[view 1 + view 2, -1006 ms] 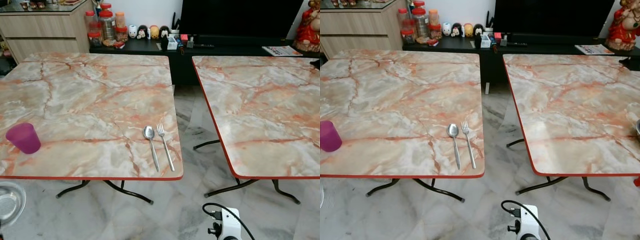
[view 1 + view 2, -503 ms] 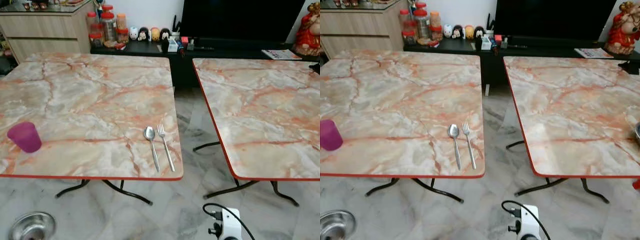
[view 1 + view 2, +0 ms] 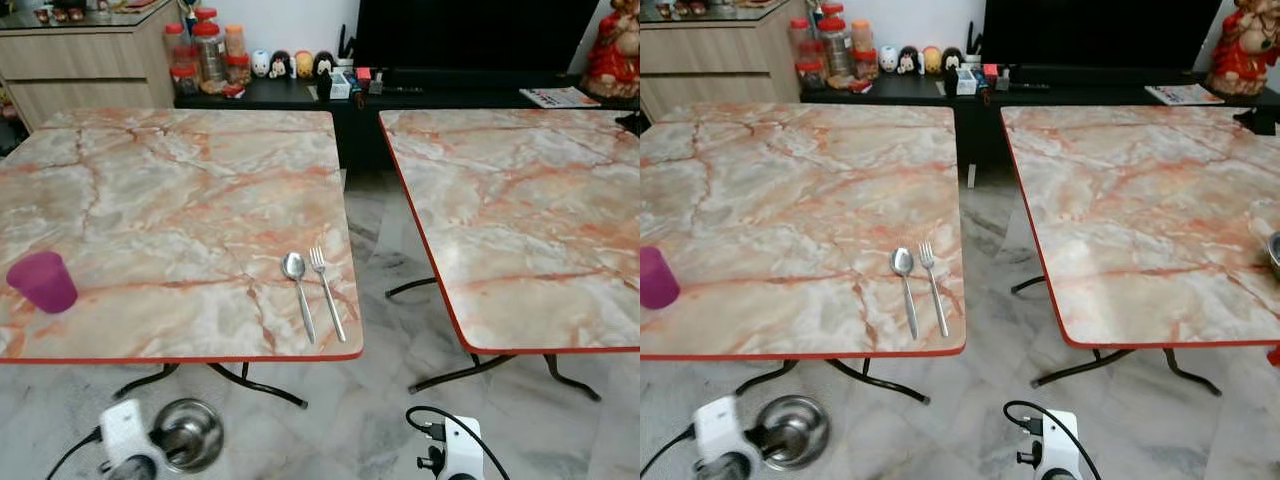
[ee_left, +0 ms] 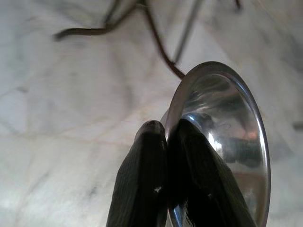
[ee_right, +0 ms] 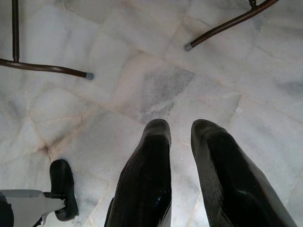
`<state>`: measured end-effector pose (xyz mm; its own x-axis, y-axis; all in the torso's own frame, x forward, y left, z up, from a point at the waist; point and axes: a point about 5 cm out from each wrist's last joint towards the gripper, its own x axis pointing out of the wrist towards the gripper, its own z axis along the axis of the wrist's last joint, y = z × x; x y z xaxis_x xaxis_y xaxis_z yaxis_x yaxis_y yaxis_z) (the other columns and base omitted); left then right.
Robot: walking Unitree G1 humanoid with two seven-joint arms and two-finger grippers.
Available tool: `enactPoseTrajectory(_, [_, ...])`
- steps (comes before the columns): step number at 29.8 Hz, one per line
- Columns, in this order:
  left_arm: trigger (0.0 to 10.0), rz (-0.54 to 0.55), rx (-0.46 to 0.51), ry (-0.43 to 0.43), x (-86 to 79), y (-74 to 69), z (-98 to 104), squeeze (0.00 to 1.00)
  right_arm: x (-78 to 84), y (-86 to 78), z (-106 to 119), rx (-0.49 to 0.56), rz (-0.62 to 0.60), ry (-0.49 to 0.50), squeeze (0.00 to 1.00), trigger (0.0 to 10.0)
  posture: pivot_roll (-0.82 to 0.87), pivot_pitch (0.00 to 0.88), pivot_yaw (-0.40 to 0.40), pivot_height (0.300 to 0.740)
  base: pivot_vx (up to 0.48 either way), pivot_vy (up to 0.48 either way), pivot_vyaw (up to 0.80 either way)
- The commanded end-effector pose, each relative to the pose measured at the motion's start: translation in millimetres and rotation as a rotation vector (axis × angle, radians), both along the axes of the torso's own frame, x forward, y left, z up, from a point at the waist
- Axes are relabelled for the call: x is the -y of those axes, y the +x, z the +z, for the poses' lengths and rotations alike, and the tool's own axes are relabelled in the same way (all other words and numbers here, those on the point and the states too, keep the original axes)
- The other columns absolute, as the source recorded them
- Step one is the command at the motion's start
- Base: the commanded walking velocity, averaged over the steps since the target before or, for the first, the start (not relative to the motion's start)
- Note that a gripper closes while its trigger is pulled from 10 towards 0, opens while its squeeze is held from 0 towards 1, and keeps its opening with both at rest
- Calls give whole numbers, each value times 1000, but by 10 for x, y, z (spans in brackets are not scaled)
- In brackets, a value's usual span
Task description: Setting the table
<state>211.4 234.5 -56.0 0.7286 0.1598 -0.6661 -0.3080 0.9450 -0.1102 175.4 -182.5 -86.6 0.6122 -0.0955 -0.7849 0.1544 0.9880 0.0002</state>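
Note:
My left gripper (image 4: 166, 128) is shut on the rim of a steel bowl (image 4: 222, 142), one finger inside and one outside. In the eye views the bowl (image 3: 187, 435) hangs low over the floor, in front of the left table's (image 3: 180, 180) front edge. On that table a spoon (image 3: 297, 290) and a fork (image 3: 327, 293) lie side by side near the front right corner. A purple cup (image 3: 42, 281) stands at the front left. My right gripper (image 5: 181, 126) hangs over the floor, fingers slightly apart and holding nothing.
A second marble table (image 3: 520, 210) stands to the right across a floor gap, with the edge of a metal dish (image 3: 1274, 255) at its right side. A sideboard with jars (image 3: 205, 50) and a dark TV unit (image 3: 460, 90) line the far wall. Black table legs (image 5: 45, 68) cross the floor.
The steel bowl has moved from the lower left edge of view rightward and slightly up, and my left wrist has come into view with it. The view shifted a little.

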Motion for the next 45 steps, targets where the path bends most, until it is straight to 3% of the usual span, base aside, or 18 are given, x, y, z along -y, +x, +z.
enactPoseTrajectory(1, [10000,-44,-22,35,24,-2,-12,0,22,1,3,-1,-18,-4,0,10000,48,0,-17,740,0,0,0])
enactPoseTrajectory(7, [10000,-105,-13,25,231,131,13,0,27,2,5,5,-24,2,0,10000,34,0,-12,740,0,0,0])
enactPoseTrajectory(10, [10000,-118,-24,34,251,125,3,0,32,2,5,5,-26,3,0,10000,28,0,-11,740,0,0,0])
enactPoseTrajectory(12, [10000,-125,-62,73,239,64,-38,0,39,3,7,6,-29,2,0,10000,27,0,-11,740,0,0,0])
enactPoseTrajectory(21, [10000,-83,-88,81,183,-17,-76,0,49,5,9,8,-30,1,0,10000,26,0,-14,740,0,-329,0])
enactPoseTrajectory(45, [10000,-63,-120,90,139,-110,-121,0,78,-17,5,7,-34,-8,0,10000,15,0,-8,740,0,-333,0])
